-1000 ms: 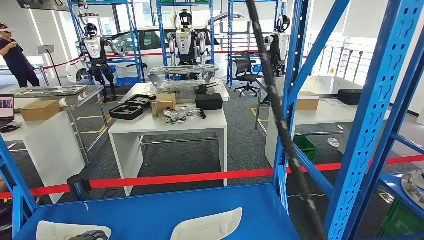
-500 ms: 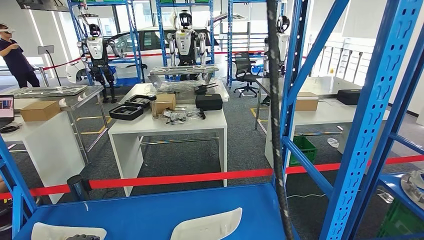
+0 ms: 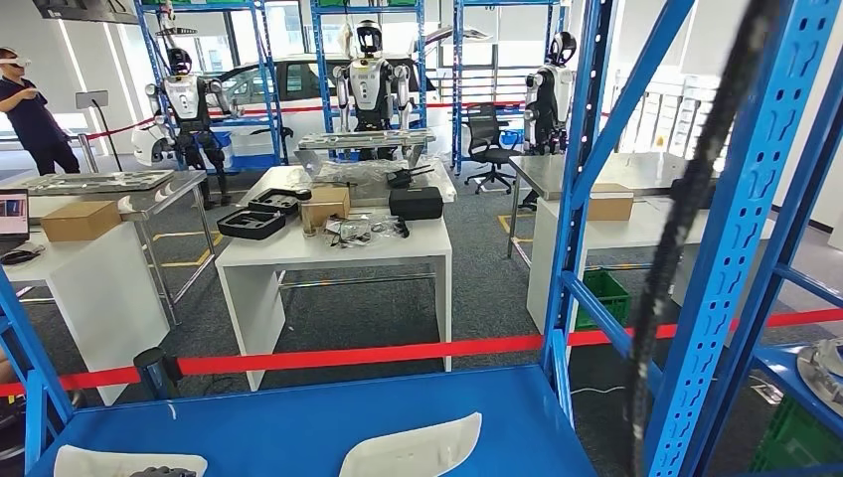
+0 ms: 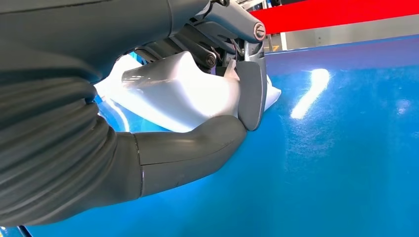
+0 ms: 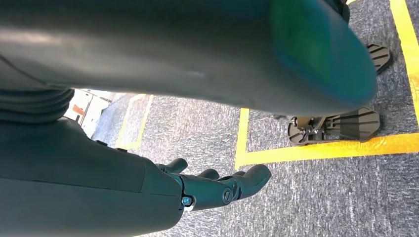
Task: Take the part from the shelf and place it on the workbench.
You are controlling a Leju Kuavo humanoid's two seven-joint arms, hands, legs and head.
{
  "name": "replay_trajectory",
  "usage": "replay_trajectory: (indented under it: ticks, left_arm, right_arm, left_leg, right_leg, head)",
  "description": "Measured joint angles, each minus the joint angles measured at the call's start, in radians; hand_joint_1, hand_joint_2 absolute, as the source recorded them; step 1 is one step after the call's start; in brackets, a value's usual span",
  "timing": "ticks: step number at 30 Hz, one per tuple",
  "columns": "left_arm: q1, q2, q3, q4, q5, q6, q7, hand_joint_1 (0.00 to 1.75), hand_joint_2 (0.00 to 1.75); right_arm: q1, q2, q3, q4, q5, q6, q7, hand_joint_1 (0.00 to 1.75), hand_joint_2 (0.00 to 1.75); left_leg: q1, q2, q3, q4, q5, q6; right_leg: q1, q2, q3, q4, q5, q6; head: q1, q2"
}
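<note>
Here we look over the blue shelf [image 3: 298, 422], whose flat deck fills the near foreground between blue uprights. Beyond it a red tape [image 3: 358, 355] runs across, and past that stands a white table [image 3: 338, 253] with boxes and black cases on top. A second white part [image 3: 413, 445] lies on the deck, well apart from our left fingers. Our left hand [image 4: 197, 98] is down on the deck at the near left corner, and it holds the white part [image 4: 178, 89]: the thick thumb [image 4: 192, 148] curls under the near edge of the part while a dark finger [image 4: 252, 89] presses against its far tip, so the part sits pinched between them, its lower side just at the blue surface. In the head view we see that same part [image 3: 99, 463] at the bottom edge with the dark fingertips on it. Our right hand [image 5: 207, 190] hangs over grey carpet [image 5: 321, 197] with yellow floor lines [image 5: 316, 148]; its fingers are loosely spread, slightly curled, and hold nothing.
</note>
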Motion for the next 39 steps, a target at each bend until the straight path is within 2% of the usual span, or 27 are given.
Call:
replay_trajectory:
  ticks: [7,11,13,17,24,29,35,39]
  left_arm:
    - [0.005,-0.003,0.0,-0.003,-0.002,0.057,-0.014,1.75,1.75]
    - [0.017,-0.024,0.039,-0.02,0.141,0.087,-0.068,1.75,1.75]
    - [0.026,-0.039,0.092,-0.052,0.267,0.037,-0.109,1.75,1.75]
    - [0.041,-0.058,0.222,-0.175,0.522,-0.132,-0.177,1.75,1.75]
    - [0.077,-0.072,0.316,-0.283,0.598,-0.188,-0.178,1.75,1.75]
    - [0.146,-0.095,0.4,-0.473,0.843,-0.321,-0.181,1.75,1.75]
    - [0.245,-0.146,0.479,-0.75,0.935,-0.348,-0.163,1.75,1.75]
    - [0.297,-0.171,0.505,-0.881,1.011,-0.414,-0.136,1.75,1.75]
  right_arm:
    - [0.0,0.0,-0.007,0.0,0.002,-0.004,0.0,0.0,0.0]
    - [0.0,0.0,-0.01,0.0,0.002,-0.005,0.0,0.0,0.0]
    - [0.0,0.001,-0.012,0.0,0.003,-0.006,0.0,0.0,0.0]
    - [-0.001,0.001,-0.014,0.0,0.005,-0.008,0.0,0.0,0.0]
    - [0.0,0.002,-0.015,0.0,0.005,-0.01,0.0,0.0,0.0]
    - [0.0,0.002,-0.017,0.0,0.011,-0.01,0.0,0.0,0.0]
    - [0.001,0.006,-0.032,0.0,0.006,-0.01,0.0,0.0,0.0]
    - [0.002,0.006,-0.036,0.0,0.006,-0.01,0.0,0.0,0.0]
  left_leg:
    - [0.0,0.0,0.0,0.0,0.0,0.0]
    - [0.0,0.0,0.0,0.0,0.0,0.0]
    - [0.0,0.0,0.0,0.0,0.0,0.0]
    - [0.0,-0.001,0.0,0.0,0.0,0.0]
    - [0.0,0.0,0.001,0.0,0.0,0.001]
    - [0.0,0.0,0.001,0.001,-0.001,0.001]
    - [-0.004,0.001,0.0,0.01,-0.011,0.016]
    - [-0.001,0.002,0.007,0.002,-0.009,0.028]
  right_leg:
    - [0.0,0.0,0.0,0.0,0.0,0.0]
    - [0.0,0.0,0.0,0.0,0.0,0.0]
    - [0.0,0.0,0.0,0.0,0.0,0.0]
    - [0.0,-0.001,0.001,0.0,0.0,0.0]
    - [0.0,0.0,0.001,0.0,0.0,0.0]
    - [-0.001,0.0,0.001,-0.001,0.0,0.0]
    - [-0.004,0.0,0.006,-0.004,-0.002,0.009]
    - [-0.003,-0.002,0.011,-0.004,-0.009,0.023]
  head:
    - [0.0,0.0]
    - [0.0,0.0]
    - [0.0,0.0]
    - [0.0,0.0]
    - [0.0,0.0]
    - [0.0,0.0]
    - [0.0,0.0]
    - [0.0,0.0]
